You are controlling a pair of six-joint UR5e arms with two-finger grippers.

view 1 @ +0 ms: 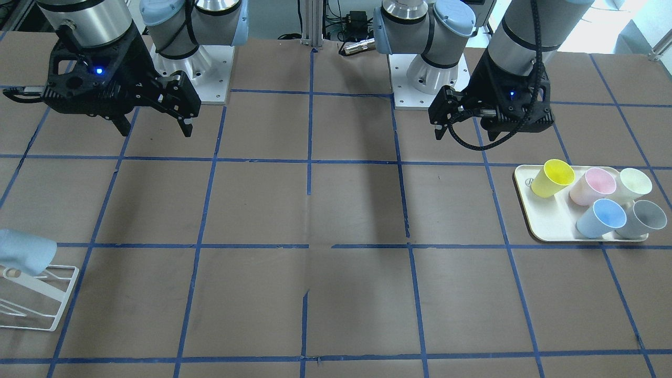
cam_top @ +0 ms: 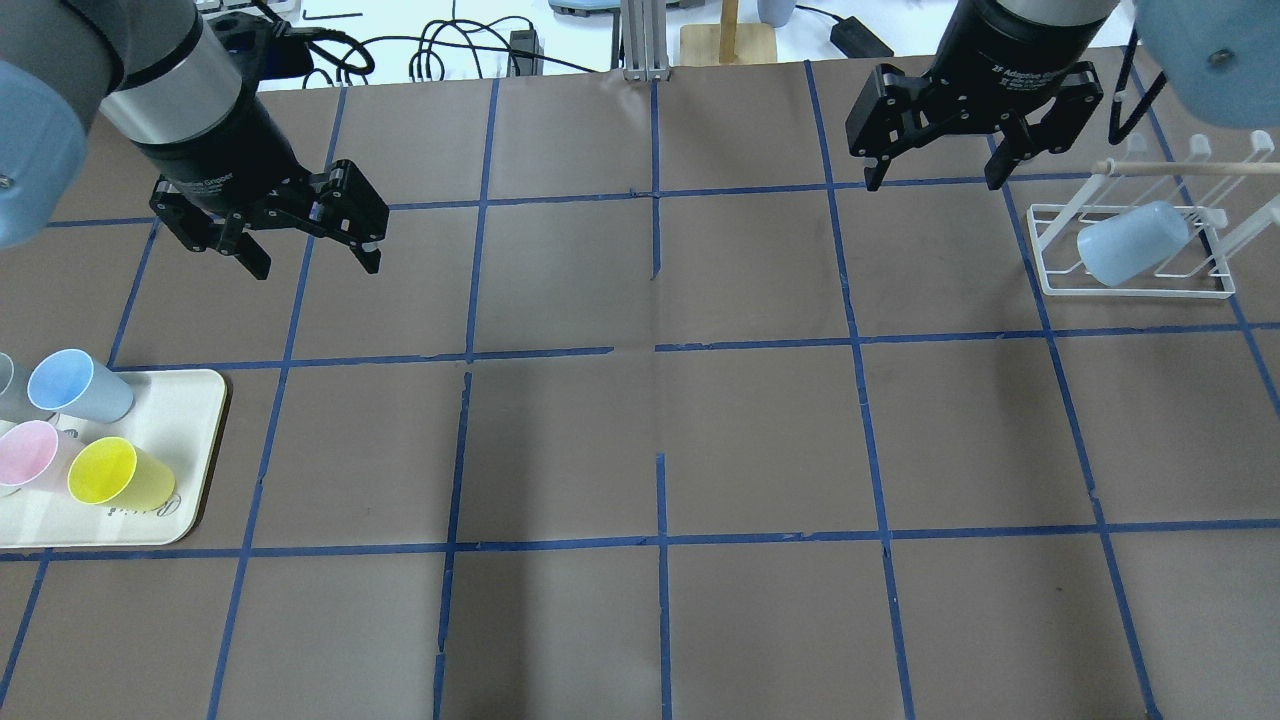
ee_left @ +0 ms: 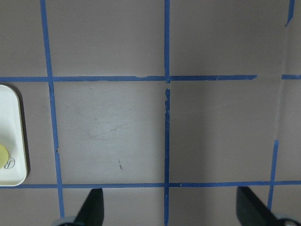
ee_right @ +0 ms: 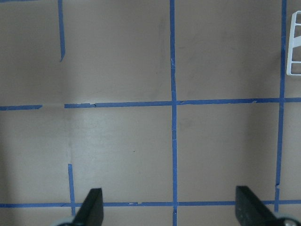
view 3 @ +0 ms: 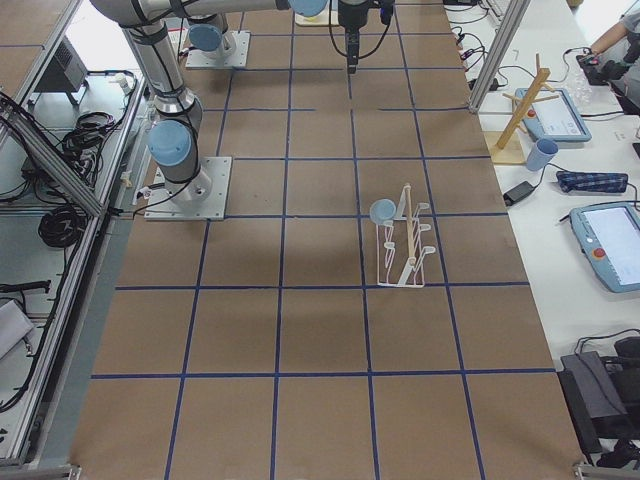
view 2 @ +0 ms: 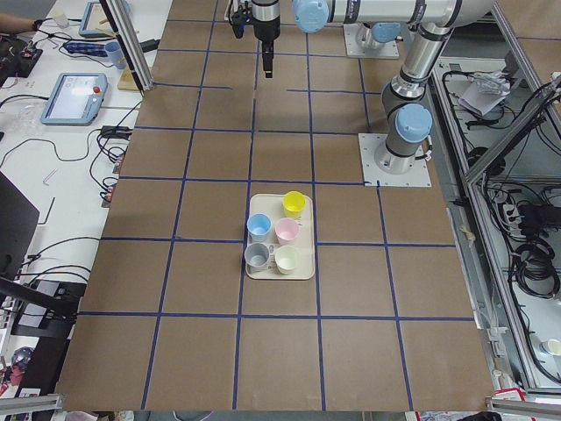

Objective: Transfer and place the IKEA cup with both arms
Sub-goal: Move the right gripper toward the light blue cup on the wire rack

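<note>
Blue cup (cam_top: 75, 385) stood upright at the upper edge of the cream tray (cam_top: 190, 440), at the lower left of the overhead view, with no gripper touching it. A second blue cup (cam_top: 1130, 250) lay tilted on the white wire rack (cam_top: 1140, 292) at the upper right. Which of the two the task meant could not be told.

The left gripper (cam_top: 317, 262) hung at the upper left, its fingers spread wide with nothing between them, pointing down at the brown table (cam_top: 650, 430) and held clear above it. White lettering on its round collar was only partly legible. The right gripper (cam_top: 933, 180) hung the same way at the upper right, spread wide and holding nothing, just beside the rack; its collar appeared to read "Adaptive Gripper".

On the tray, a pink cup (cam_top: 30, 455) and a yellow cup (cam_top: 120, 478) stood near the blue one. A script mark by the yellow cup was too small to read.
</note>
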